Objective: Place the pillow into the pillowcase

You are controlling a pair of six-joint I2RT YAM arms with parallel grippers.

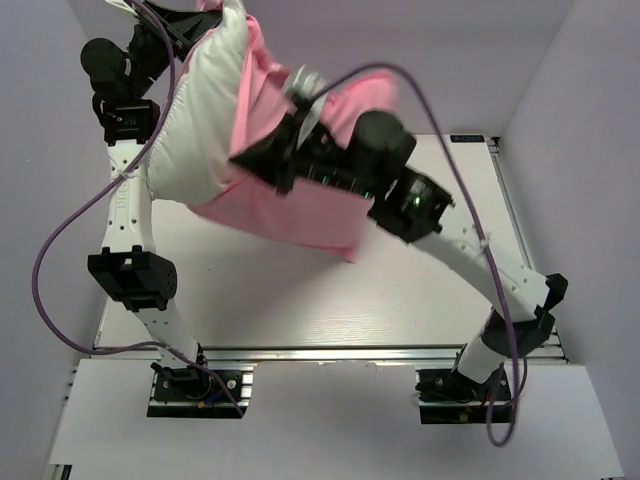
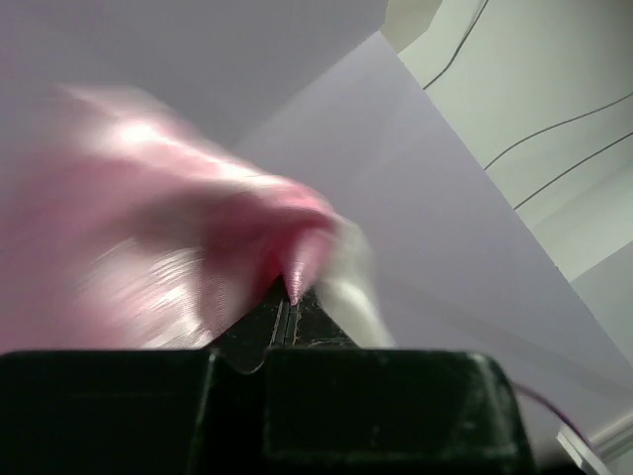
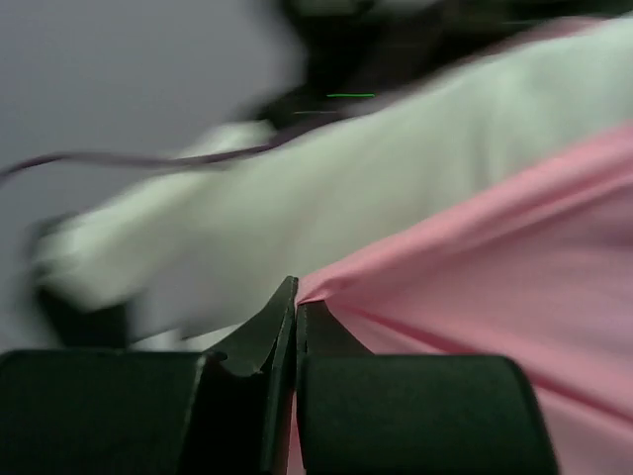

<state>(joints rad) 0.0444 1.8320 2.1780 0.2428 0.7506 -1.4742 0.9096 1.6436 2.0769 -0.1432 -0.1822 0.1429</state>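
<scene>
The pillow (image 1: 200,110) is plain white. The pillowcase (image 1: 300,215) is pink, glossy in the left wrist view. The left claw (image 2: 292,302) and right claw (image 3: 297,297) are black. The left arm (image 1: 125,215) and right arm (image 1: 480,260) are white with black joints. The cables (image 1: 380,67) are purple, and the tabletop (image 1: 300,300) is white with a faint grain.

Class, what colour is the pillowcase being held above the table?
The pillowcase is plain pink. The top external view shows it best.

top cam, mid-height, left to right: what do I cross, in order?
left arm → pillow → pillowcase → right arm
</scene>
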